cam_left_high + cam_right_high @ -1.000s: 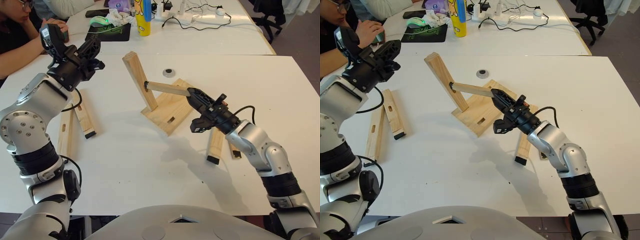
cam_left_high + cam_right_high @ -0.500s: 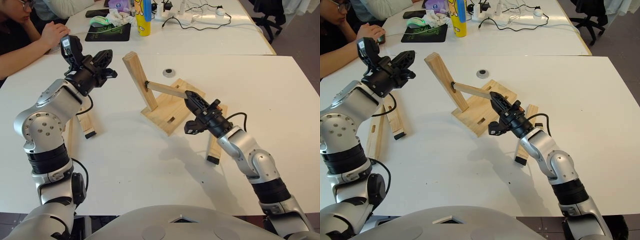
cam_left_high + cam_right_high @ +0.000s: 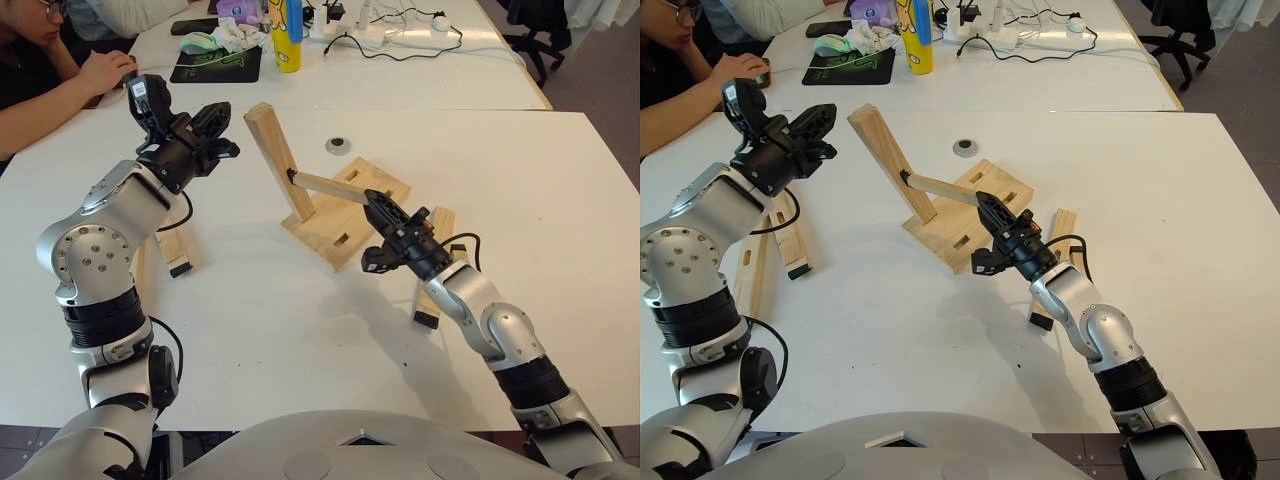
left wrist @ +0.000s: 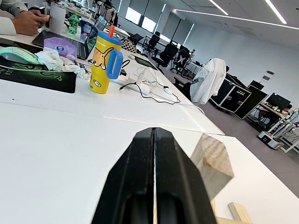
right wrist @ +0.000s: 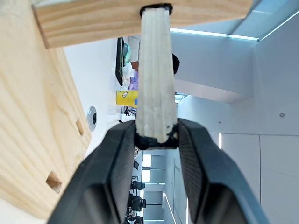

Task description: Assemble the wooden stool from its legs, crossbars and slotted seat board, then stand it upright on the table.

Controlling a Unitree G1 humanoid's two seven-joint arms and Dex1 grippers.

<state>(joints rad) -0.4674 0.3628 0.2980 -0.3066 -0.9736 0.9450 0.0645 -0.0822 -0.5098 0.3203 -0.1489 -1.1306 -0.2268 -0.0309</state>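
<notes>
Gripping the crossbar with our right tool, its far end in the leaning leg, our left tool squeezed shut on nothing

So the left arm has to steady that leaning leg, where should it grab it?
I'd take the leg near its free top, from the robot's left: the crossbar plugs into its right face midway and its foot rests on the seat board, leaving only the top clear.
</notes>
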